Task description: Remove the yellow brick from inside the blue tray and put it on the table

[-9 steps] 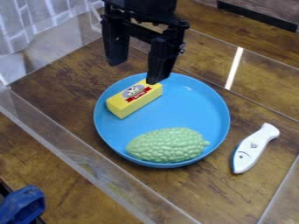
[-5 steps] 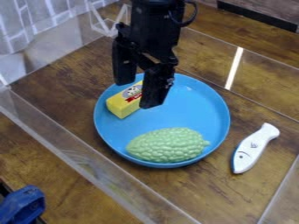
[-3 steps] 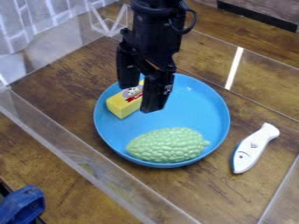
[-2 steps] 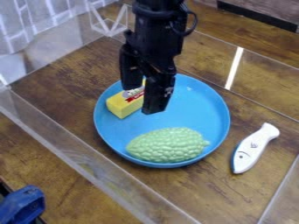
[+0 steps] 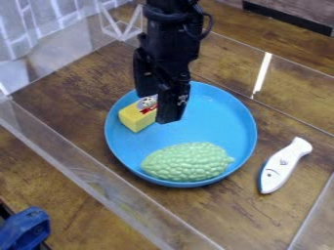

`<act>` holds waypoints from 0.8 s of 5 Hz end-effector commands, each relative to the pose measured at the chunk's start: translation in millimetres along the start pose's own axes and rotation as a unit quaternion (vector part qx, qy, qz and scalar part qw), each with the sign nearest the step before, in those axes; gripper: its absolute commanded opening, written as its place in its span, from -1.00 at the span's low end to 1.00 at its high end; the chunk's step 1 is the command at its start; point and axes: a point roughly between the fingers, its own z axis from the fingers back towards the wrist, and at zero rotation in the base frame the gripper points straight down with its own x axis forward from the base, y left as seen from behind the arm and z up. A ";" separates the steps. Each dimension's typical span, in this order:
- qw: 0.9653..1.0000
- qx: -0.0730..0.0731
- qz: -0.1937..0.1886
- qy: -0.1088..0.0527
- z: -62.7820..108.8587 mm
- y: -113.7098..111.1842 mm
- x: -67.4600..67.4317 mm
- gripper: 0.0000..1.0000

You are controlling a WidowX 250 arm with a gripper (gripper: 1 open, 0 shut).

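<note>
Only one view, the camera. Black claw (image 5: 155,99) points down over the 10 o'clock part of the blue tray (image 5: 235,122); fingers spread wide, nothing held; near finger (image 5: 170,102) hangs in front of the yellow brick (image 5: 136,116), far finger sits behind it, so the claw looks to straddle the brick's right end; contact can't be read. Brick lies flat inside the tray at 10 o'clock, near the rim, red-white label partly hidden by the finger. Bumpy green lump (image 5: 187,162) in the tray at 6 o'clock, apart from the brick. White handheld object (image 5: 280,165) on the tabletop (image 5: 59,112) at 3 o'clock outside the tray.

Risks, as judgement: claw is off-centre toward the brick's end, so closing could pivot or squirt the brick out; a fingertip coming down on top would push it against the rim or tip the tray; a shallow pinch may drop it on lifting.
</note>
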 end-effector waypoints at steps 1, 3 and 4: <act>0.999 0.012 -0.006 -0.031 10.9 12.9 4.1 1.00; 0.998 0.016 -0.023 -0.049 9.4 22.4 8.2 1.00; 0.998 0.017 -0.028 -0.057 8.6 26.0 10.3 1.00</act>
